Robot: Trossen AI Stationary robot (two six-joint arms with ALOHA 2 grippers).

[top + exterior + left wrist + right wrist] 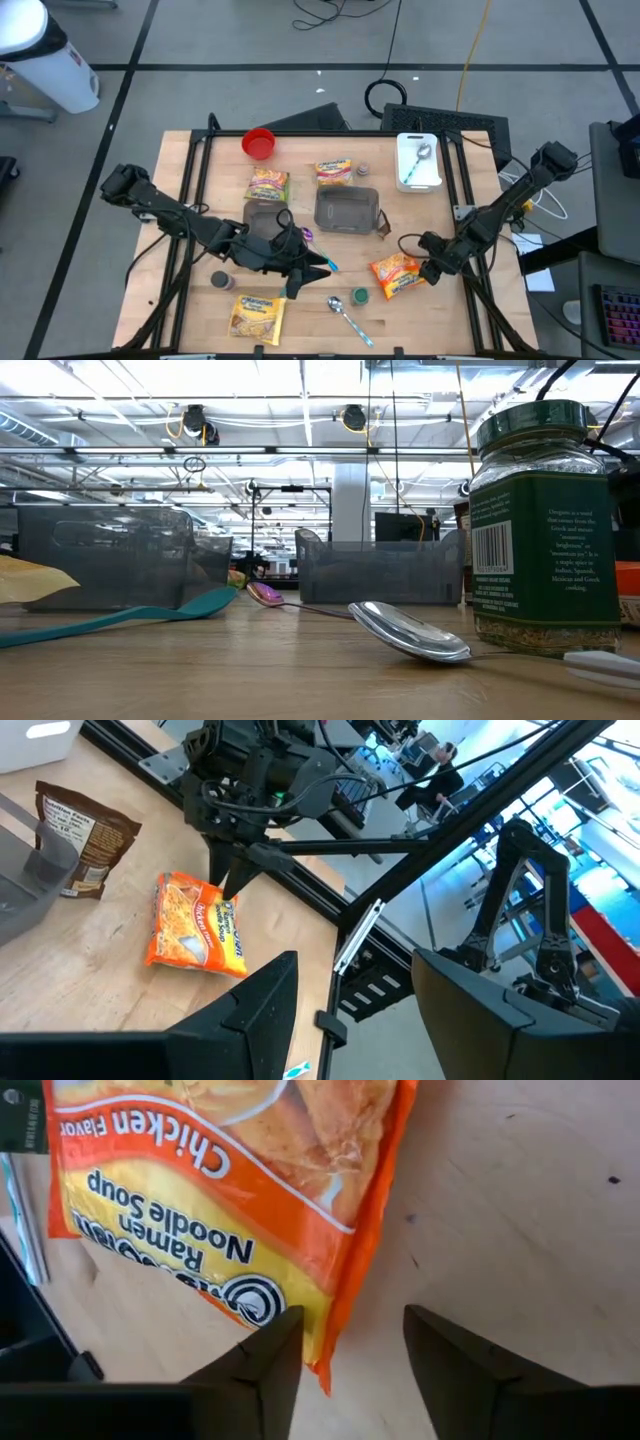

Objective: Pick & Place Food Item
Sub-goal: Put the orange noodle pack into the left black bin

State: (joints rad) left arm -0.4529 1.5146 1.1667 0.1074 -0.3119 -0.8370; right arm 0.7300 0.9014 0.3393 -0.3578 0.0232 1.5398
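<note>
An orange chicken ramen noodle packet lies flat on the wooden table, at its near right. My right gripper slants down at the packet's right end, open, with the packet's edge between its two fingers. My left gripper hangs open above the table's middle, nothing between its fingers, pointing toward the packet and the right arm. My right gripper stands astride the packet's long edge near a corner, slanting down from the table's right. One finger lies over the packet's printed face. I cannot tell whether it touches. The packet lies flat on the table.
Two grey bins stand mid-table, a brown pouch beside one. A red cup, three yellow noodle packets, a white tray, a green spice jar, a metal spoon and a teal spoon lie around.
</note>
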